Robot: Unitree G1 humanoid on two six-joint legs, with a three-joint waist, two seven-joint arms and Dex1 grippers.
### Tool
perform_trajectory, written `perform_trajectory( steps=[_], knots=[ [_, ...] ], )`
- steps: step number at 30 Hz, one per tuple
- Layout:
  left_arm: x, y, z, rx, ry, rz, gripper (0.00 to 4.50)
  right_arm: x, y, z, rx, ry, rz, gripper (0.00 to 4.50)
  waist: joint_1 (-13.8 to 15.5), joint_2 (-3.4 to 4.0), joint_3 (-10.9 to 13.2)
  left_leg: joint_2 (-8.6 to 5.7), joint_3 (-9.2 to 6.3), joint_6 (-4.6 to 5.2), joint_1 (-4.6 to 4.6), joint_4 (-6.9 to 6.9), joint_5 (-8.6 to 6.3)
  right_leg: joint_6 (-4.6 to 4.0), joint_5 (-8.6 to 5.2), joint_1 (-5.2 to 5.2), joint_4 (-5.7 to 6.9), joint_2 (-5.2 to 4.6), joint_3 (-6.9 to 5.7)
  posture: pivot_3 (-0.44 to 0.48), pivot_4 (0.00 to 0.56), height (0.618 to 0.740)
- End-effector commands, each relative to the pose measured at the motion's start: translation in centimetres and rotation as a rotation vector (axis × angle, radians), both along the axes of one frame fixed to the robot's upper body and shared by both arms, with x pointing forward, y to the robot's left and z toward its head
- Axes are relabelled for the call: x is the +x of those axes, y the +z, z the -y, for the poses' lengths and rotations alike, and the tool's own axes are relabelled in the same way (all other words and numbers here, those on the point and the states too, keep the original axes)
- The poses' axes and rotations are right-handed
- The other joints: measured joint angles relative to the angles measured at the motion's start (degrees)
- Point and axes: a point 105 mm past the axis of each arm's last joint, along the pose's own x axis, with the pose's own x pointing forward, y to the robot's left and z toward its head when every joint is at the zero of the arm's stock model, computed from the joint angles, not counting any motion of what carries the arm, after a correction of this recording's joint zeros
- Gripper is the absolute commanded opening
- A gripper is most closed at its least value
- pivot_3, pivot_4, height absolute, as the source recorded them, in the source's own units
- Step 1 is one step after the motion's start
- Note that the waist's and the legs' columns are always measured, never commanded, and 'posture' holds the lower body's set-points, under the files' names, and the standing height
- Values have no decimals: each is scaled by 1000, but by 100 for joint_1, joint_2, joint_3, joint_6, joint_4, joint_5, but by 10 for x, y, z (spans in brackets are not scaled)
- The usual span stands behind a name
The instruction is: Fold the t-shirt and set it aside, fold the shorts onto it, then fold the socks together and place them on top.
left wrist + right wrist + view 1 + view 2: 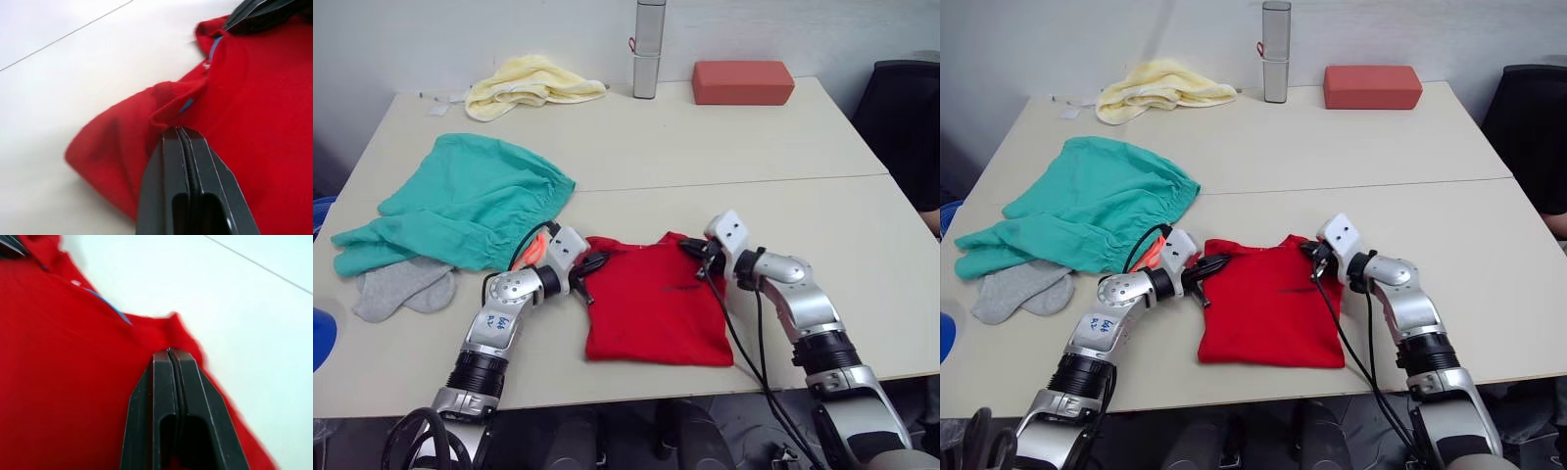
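Note:
The red t-shirt (pixel 656 313) lies folded into a rough rectangle near the table's front edge. My left gripper (pixel 592 266) is shut on its far left corner, with a fold of red cloth pinched at the fingertips (pixel 178 131). On the far right corner my right gripper (pixel 697 253) is also shut, its tips (pixel 169 352) clamped on the cloth. The teal shorts (pixel 460 211) sprawl at the left, their orange drawstring (pixel 533 250) beside my left wrist. Two grey socks (pixel 401 289) lie overlapping in front of the shorts.
At the back of the table are a pale yellow towel (pixel 533 83), an upright grey canister (pixel 648 49) and a brick-red block (pixel 742 82). A black chair (pixel 906 108) stands off the right side. A seam (pixel 754 181) crosses the table.

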Motion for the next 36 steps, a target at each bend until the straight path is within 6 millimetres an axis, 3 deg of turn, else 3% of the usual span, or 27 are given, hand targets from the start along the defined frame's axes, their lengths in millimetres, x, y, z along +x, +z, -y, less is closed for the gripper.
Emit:
perform_trajectory(
  steps=[1,4,6,9,11,15,20,24,30,34,36],
  knots=[
    [6,-3,-18,-26,103,-10,35,1,-13,31,-38,-112,-37,0,-5,-2,-1,0,1,0,0,0,0,0,0,0,0,0,0,0,150,740],
    [6,2,-18,-40,90,11,35,1,-11,37,-42,-125,-27,0,-9,-2,-2,1,1,0,1,0,0,0,0,0,-1,0,-1,0,150,740],
    [0,17,-12,-91,21,69,35,0,2,34,-6,-99,21,0,-16,-2,-1,1,2,-2,2,-1,0,-1,0,-1,-2,0,0,0,150,740],
    [-13,41,-4,-174,-99,151,35,-12,29,14,88,26,129,0,-14,-2,-1,1,1,-3,-6,-6,-1,-1,-1,-6,-2,1,-2,0,150,740],
    [-23,47,-1,-183,-177,174,35,-26,37,0,128,122,150,0,-13,0,0,1,2,-3,-15,-6,-1,-1,-1,-11,-8,1,-3,0,150,740],
    [-37,39,3,-113,-277,168,35,-54,31,-29,120,296,124,0,-10,0,0,1,3,-1,-13,-6,-2,0,0,-7,-15,3,-3,0,150,740],
    [-44,12,5,-15,-309,122,35,-64,3,-45,72,322,57,0,-2,0,0,1,2,-1,-8,-6,-4,0,-1,-6,-16,2,-2,0,150,740],
    [-35,-4,-8,20,-202,55,35,-59,-14,-24,9,258,28,0,11,0,0,0,2,4,-11,-4,-8,0,0,-7,-34,0,-1,0,150,740],
    [-32,-6,-34,34,-101,30,35,-55,-11,17,-12,167,39,0,3,0,0,1,0,3,-9,-6,-12,0,0,-6,-34,0,-1,0,150,740],
    [-38,15,-49,-64,-81,84,35,-57,-4,46,19,79,38,0,10,0,0,1,0,2,-7,-6,-12,0,0,-6,-35,0,-1,0,150,740],
    [-51,28,-51,-121,-149,110,35,-62,9,58,139,40,10,0,8,0,1,2,-2,1,-10,-6,-13,-1,-1,-7,-36,-1,-1,0,150,740]
  ],
)
